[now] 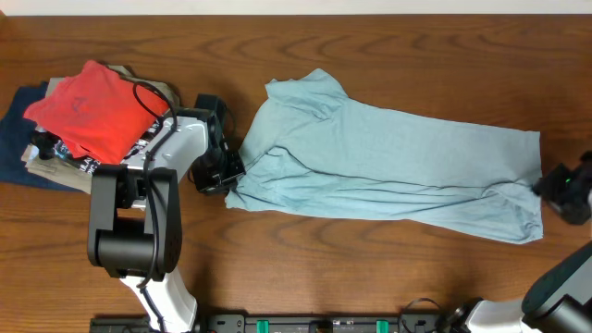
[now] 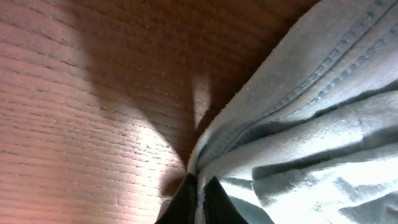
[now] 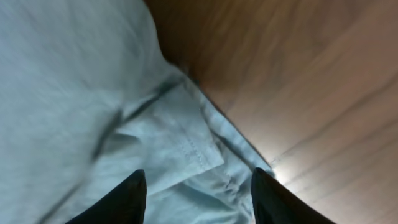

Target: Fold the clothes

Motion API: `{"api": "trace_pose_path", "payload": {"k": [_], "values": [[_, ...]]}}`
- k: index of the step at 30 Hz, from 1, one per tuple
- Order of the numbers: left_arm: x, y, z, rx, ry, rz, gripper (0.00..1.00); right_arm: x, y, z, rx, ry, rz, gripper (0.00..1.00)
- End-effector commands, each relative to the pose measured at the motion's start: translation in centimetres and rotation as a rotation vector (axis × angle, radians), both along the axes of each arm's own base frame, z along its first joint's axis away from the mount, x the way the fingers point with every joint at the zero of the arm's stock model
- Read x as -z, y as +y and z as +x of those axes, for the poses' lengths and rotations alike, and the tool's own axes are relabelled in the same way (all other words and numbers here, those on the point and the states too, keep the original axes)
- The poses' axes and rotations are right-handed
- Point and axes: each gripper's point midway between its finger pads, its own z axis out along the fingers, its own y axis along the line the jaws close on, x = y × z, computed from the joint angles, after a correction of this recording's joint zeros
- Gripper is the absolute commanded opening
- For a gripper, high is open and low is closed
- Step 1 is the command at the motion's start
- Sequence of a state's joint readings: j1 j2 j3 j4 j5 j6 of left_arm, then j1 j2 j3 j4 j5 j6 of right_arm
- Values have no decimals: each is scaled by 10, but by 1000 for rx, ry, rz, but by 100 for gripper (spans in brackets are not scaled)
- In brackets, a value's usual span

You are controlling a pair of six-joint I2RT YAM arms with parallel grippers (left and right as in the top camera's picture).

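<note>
Shirt (image 1: 388, 157) is a light blue-green knit, soft and thin looking. It's laid out on the wood-grain table (image 1: 370, 287) as a long, rumpled strip, with creases running down its length. Up close you can see double-stitched hems.

Just the one shirt spread out, two grippers, and one pile (image 1: 55, 153) of other clothes at the table's left end. I count about four pieces in the pile: a red one (image 1: 92, 106) on top, with something navy, something tan and a black-and-white print under it.

The shirt's long axis runs left to right across the middle of the table, dipping a bit toward the right end. The left end is wider and bunched, with a flap sticking up at the top. The right end is squarer. Can't really tell which end is the collar.

Left gripper (image 2: 199, 186) is at the shirt's left edge, with its dark fingers pinched together on the hem right down at the wood. Right gripper (image 3: 198, 186) is at the far right corner, fingers half open over a folded-over bit of hem and not holding anything.
</note>
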State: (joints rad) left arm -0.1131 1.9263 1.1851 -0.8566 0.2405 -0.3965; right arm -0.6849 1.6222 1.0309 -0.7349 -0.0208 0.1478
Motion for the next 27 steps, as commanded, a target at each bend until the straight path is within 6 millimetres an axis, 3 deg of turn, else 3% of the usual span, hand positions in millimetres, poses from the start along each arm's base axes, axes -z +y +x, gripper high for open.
{"api": "trace_pose_path", "payload": {"k": [1,5,9,13,19,23,27], "values": [[6,2,-4,-11,22,9,6,26,16,-9,-28,36,34,53],[6,2,-4,-11,21,8,6,39,18,-12,-21,23,25,45],[6,2,-4,-11,22,9,6,43,17,-13,-18,20,12,17],[5,4,-9,-15,41,12,6,44,9,-23,2,71,-32,2],[3,15,-22,-102,110,76,6,43,-5,-47,108,157,-84,2],[1,16,-26,-140,130,88,6,43,-10,-51,130,157,-83,15],[-5,16,-26,-162,120,89,6,43,-10,-49,136,138,-71,18]]}}
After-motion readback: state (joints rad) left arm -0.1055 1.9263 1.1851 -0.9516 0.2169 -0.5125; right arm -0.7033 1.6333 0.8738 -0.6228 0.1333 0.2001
